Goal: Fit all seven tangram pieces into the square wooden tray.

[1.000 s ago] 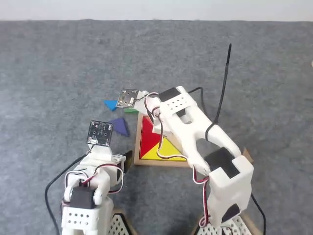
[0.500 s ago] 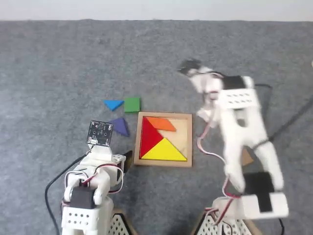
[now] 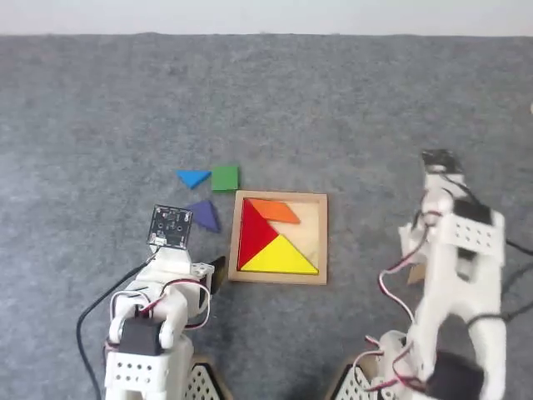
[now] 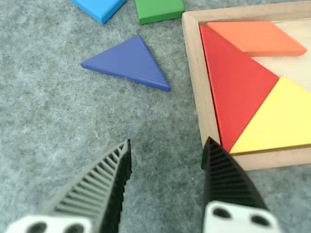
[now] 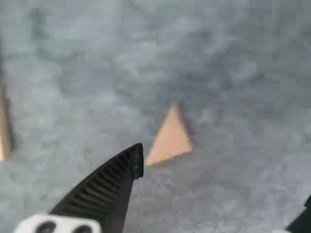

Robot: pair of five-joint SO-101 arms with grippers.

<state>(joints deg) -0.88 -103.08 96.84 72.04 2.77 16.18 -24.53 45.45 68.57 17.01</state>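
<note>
Target in reach: the tan triangle [image 5: 168,138] lies flat on the grey carpet [image 3: 125,100] just ahead of the right gripper [image 5: 222,174], nearer one jaw than the other, with the jaws spread wide and empty. Picking it up looks to be the step in hand. It calls for centring the jaws over the piece, dropping straight down, then closing across a flat edge and the opposite corner, since so thin a tile may skid on the pile. The piece is a small, pale, sharp-cornered wedge. Off to that gripper's side, the square wooden tray [image 4: 193,73] holds a red triangle [image 4: 233,82], a yellow triangle [image 4: 277,121] and an orange parallelogram [image 4: 255,38], with bare wood to spare. The left gripper [image 4: 168,142] hangs parted and empty beside the tray's corner, with a purple triangle [image 4: 129,63] just ahead of its tips and a green square [image 4: 159,8] and blue triangle [image 4: 99,7] beyond.
</note>
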